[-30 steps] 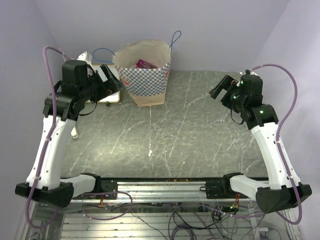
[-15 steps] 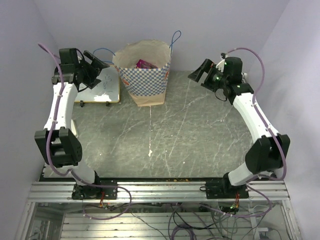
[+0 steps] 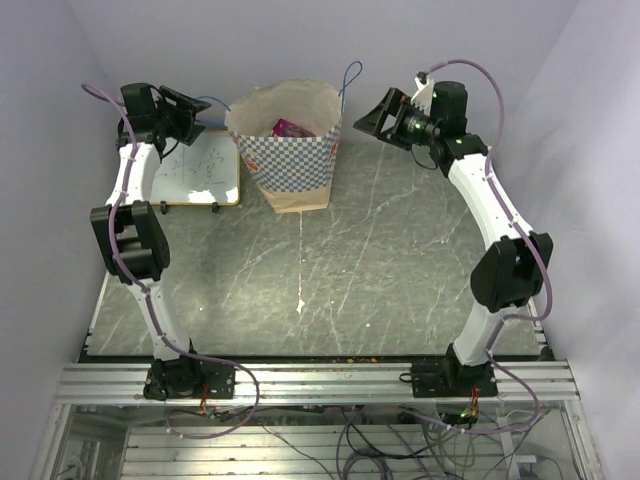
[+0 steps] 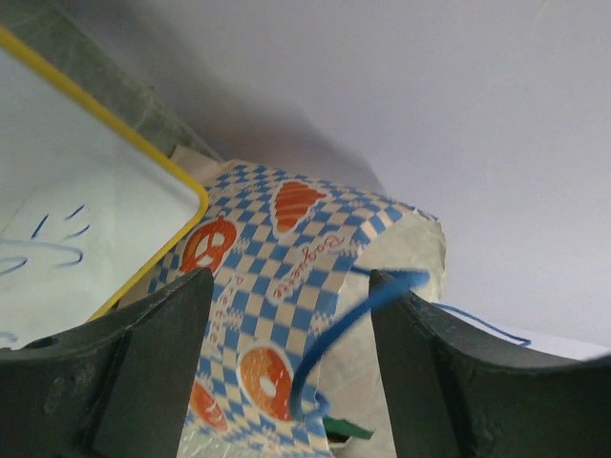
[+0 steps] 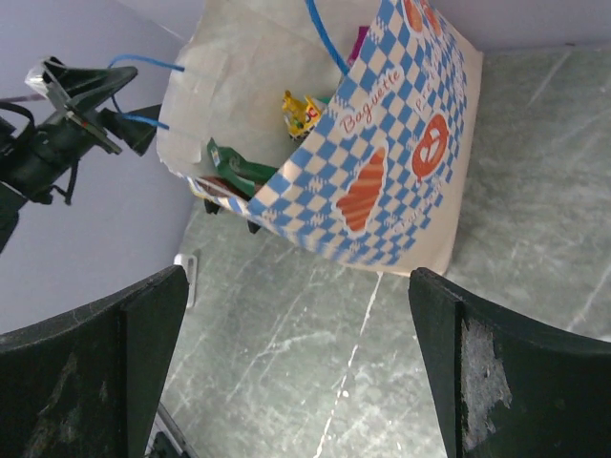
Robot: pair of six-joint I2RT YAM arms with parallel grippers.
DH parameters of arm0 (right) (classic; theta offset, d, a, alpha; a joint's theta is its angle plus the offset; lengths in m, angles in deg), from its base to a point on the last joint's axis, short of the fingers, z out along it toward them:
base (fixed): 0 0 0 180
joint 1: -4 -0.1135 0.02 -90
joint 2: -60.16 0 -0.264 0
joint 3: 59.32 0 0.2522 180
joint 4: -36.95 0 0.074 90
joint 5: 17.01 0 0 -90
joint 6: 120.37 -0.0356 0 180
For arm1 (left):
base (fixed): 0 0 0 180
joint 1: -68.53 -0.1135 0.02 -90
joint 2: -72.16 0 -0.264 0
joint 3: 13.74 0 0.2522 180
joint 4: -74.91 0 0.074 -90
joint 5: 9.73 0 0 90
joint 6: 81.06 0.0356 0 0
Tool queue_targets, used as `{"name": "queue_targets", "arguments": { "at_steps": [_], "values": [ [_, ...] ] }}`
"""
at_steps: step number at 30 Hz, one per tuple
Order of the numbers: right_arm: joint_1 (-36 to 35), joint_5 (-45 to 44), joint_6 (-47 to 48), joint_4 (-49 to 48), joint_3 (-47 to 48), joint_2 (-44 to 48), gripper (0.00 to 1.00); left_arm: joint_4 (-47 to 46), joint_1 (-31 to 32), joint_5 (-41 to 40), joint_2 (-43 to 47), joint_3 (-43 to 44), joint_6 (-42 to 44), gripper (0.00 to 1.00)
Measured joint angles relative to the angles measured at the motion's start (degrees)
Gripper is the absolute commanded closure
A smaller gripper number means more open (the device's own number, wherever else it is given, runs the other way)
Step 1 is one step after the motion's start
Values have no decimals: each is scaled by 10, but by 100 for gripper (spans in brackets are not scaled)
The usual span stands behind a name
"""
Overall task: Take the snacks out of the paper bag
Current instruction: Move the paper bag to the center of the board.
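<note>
From above: swung up within the last second to flank the paper bag (image 3: 290, 150), far edge of counter (image 3: 350, 260), with left gripper (image 3: 198, 112) and right gripper (image 3: 365, 116). Left wrist: framing a blue cord handle (image 4: 348, 320) between spread fingers (image 4: 143, 372). Right wrist: eyeing unremoved snacks (image 5: 302, 113) past spread fingers (image 5: 86, 382).

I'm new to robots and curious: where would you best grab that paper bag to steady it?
Probably its left blue handle, approached from the left: the bag stands upright and that loop sticks out sideways, seemingly lined up between the left gripper's open fingers.
</note>
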Motion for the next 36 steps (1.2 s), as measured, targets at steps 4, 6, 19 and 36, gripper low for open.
{"name": "queue_targets", "arguments": {
  "at_steps": [4, 6, 19, 36],
  "values": [
    [0, 19, -8, -1, 69, -64, 3, -16, 0, 19, -45, 48, -22, 38],
    [0, 26, -16, -5, 102, -99, 9, -25, 0, 30, -54, 60, -30, 42],
    [-14, 37, -106, -156, 230, -266, 19, -77, 0, 74, -55, 62, -77, 62],
    [-54, -48, -101, -215, 359, -362, 77, -73, 14, 114, -50, 62, -96, 93]
  ]
}}
